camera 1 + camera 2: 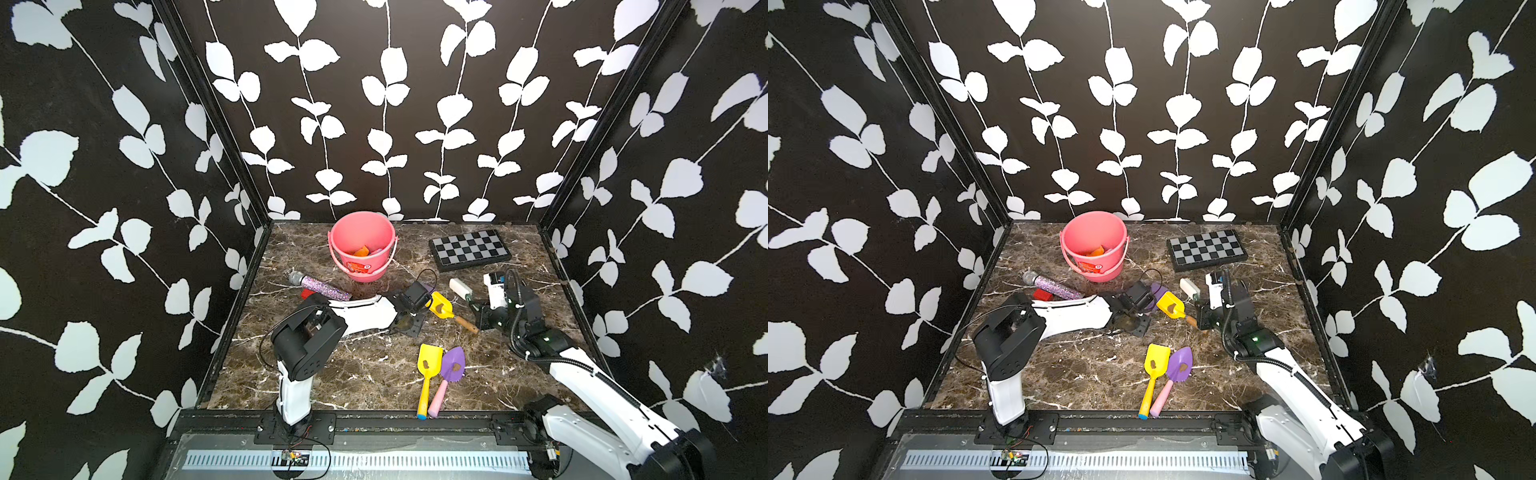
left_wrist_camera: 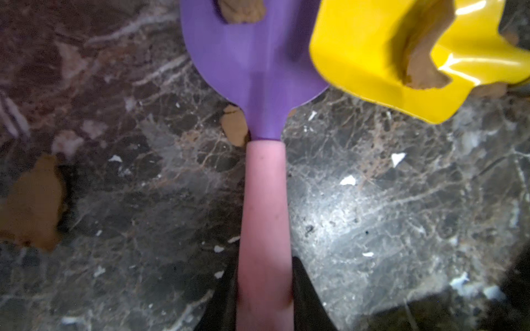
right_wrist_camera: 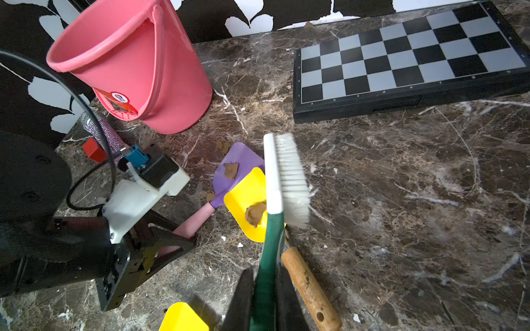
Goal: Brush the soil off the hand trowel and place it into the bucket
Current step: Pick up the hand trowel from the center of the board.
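Soil is sitting as a brown lump on the purple blade of the pink-handled trowel, whose handle the left tool is pinching tight, low at the middle of the marble bench in front of the upright pink bucket; whether the blade is touching the bench is not showing. The right tool is clamping the green handle of the white-bristled brush, which is hanging just over the yellow-bladed, wooden-handled trowel that is overlapping the purple blade's edge in both wrist views and carrying a second soil lump.
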